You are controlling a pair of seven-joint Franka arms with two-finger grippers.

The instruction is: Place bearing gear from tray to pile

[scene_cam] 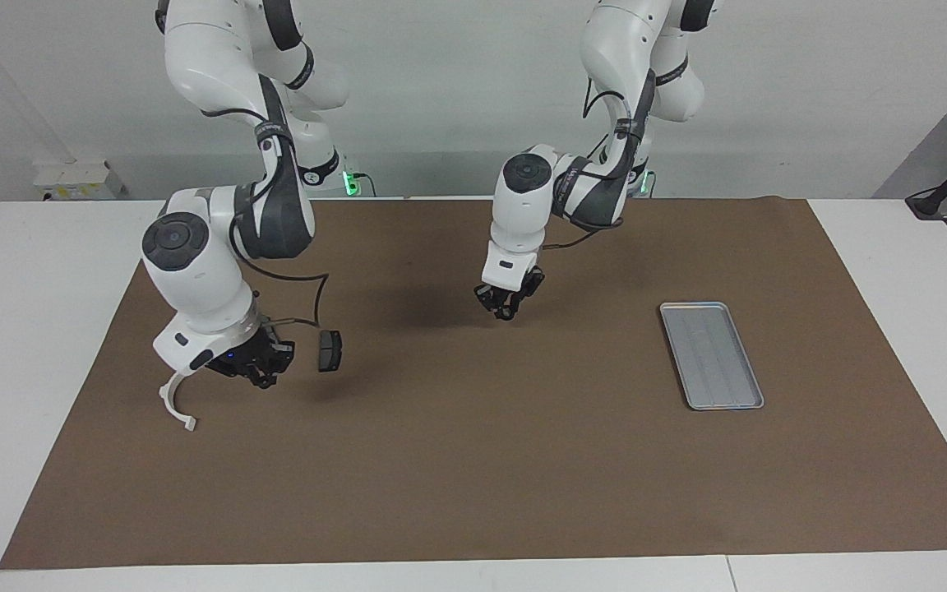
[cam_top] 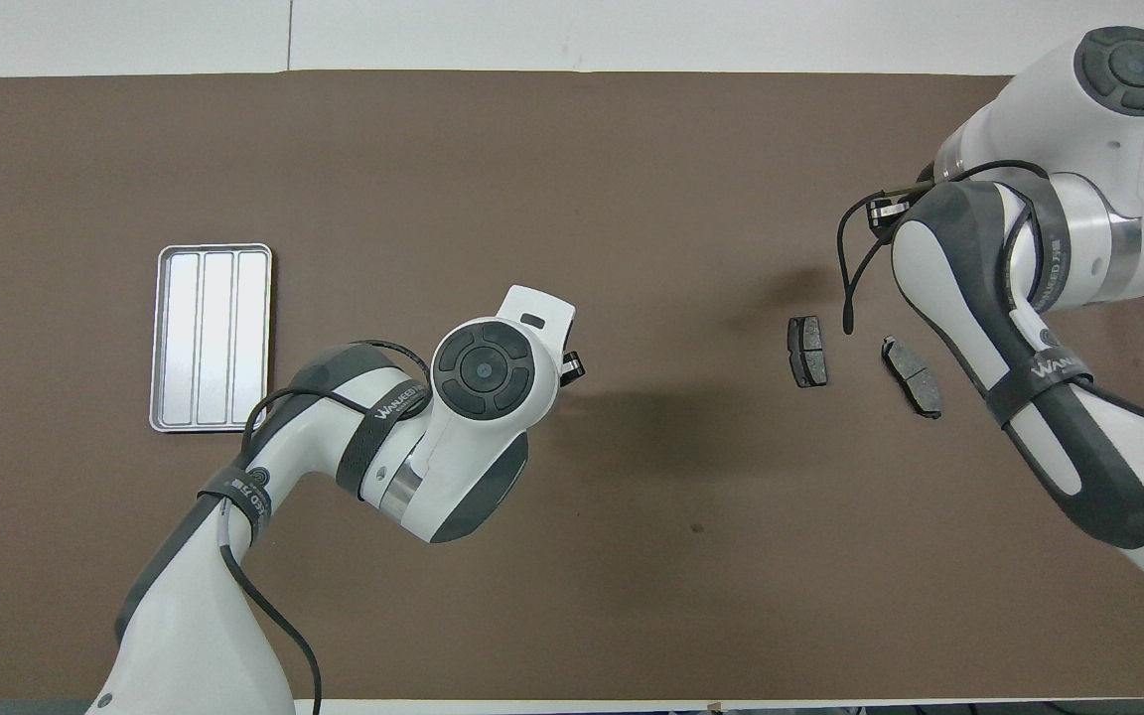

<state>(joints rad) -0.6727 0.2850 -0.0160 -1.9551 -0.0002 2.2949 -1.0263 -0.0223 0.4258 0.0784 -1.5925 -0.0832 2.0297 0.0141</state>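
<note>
The tray (scene_cam: 712, 354) lies bare with no bearing gear visible; the right gripper (scene_cam: 253, 372), partly open, hangs over the pile (cam_top: 865, 362), the left gripper (scene_cam: 509, 306), its spread unreadable, mid-mat, so locating the gear seemingly comes next.

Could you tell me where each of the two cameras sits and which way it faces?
Facing view: high across the table, looking at the robots; both arms show, cut off at the top, right gripper over the mat near the white bracket, left gripper over mid-mat.
Overhead view: high above the robots' end, looking steeply down; arms enter from below, the left gripper partly showing, the right one too.
Both views share the tray and one brake pad.
</note>
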